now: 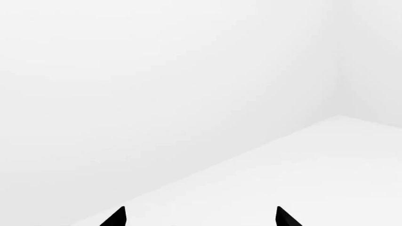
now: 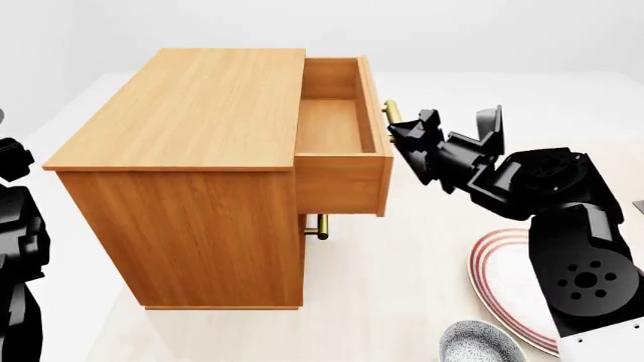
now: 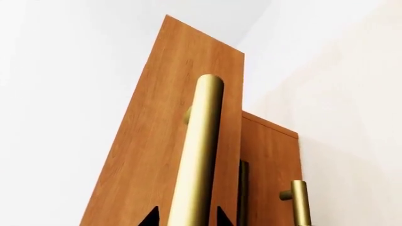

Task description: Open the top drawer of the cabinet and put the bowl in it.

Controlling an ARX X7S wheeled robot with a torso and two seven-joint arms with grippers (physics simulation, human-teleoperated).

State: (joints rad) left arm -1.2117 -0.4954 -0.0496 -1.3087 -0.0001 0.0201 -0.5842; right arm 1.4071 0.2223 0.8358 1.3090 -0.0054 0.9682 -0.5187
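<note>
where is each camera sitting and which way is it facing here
Head view: on the robot's head, facing forward and down at the cabinet, open top drawer, bowl and plate; both black arms show.
Left wrist view: on the left arm, facing blank white surfaces; only the left gripper tips show, apart.
Right wrist view: on the right arm, facing along the drawer's brass handle; right gripper jaws flank it.
Shared: head and right wrist views both show the drawer and handle.

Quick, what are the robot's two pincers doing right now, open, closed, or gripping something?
Left pincer: open, holding nothing, pointed at a blank white wall.
Right pincer: closed on the brass handle of the pulled-out top drawer.
</note>
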